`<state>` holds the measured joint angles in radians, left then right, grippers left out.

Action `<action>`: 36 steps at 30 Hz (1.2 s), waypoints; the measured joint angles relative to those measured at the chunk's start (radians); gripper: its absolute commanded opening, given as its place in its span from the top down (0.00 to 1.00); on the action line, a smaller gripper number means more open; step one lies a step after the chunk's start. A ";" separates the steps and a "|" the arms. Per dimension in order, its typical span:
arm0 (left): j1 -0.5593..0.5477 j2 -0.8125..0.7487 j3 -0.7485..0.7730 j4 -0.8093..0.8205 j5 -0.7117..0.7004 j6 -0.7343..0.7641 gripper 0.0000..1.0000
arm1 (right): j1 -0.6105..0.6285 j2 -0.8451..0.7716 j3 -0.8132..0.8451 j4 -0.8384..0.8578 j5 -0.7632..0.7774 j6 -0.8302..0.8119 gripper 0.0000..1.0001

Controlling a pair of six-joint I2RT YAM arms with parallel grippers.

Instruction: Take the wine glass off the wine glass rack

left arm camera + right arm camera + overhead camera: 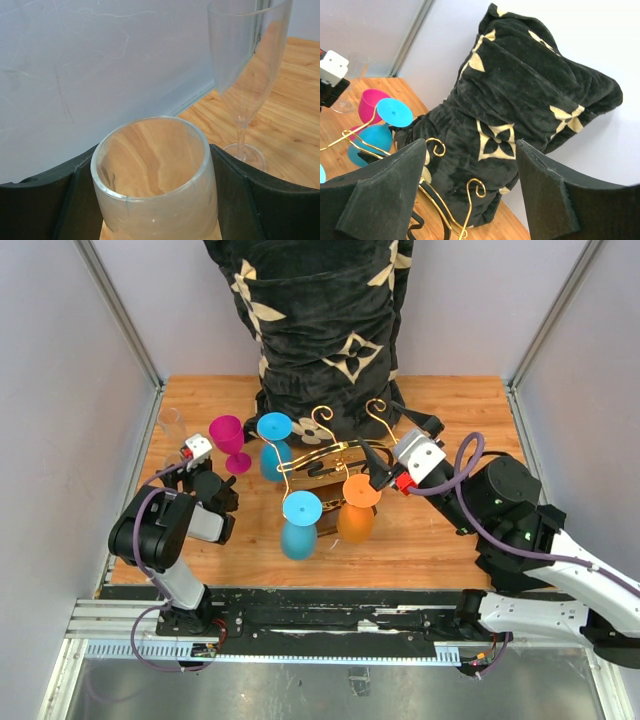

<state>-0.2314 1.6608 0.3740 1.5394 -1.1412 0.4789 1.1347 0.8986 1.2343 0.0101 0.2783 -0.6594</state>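
The gold wire wine glass rack (325,452) stands mid-table; its scrolled arms also show in the right wrist view (470,200). A blue glass (274,445), a light blue glass (299,525) and an orange glass (356,512) hang on it foot-up. A magenta glass (229,438) stands on the table to its left. My right gripper (377,468) is open and empty, just above the orange glass's foot and the rack's right arms. My left gripper (152,155) is shut on the bowl of a clear frosted glass (155,200) at the table's left.
A second clear glass (245,75) stands upright close to the left wall (75,75), also in the top view (171,428). A black pillow with a cream flower pattern (320,320) leans at the back behind the rack. Grey walls close in both sides.
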 measured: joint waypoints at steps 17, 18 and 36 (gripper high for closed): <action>-0.055 -0.048 -0.002 0.001 -0.097 -0.003 0.00 | -0.233 0.087 0.099 -0.138 -0.054 0.194 0.24; -0.063 -0.072 -0.002 0.000 -0.102 -0.003 0.00 | -0.249 0.097 0.117 -0.154 -0.071 0.216 0.25; -0.091 -0.701 0.619 -1.510 0.222 -0.803 0.24 | -0.433 0.696 0.786 -0.656 -0.651 0.801 0.37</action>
<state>-0.3222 0.9596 0.9928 0.0296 -0.9192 -0.3241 0.7021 1.5948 2.0205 -0.6460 -0.3725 0.1413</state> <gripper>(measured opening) 0.847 0.645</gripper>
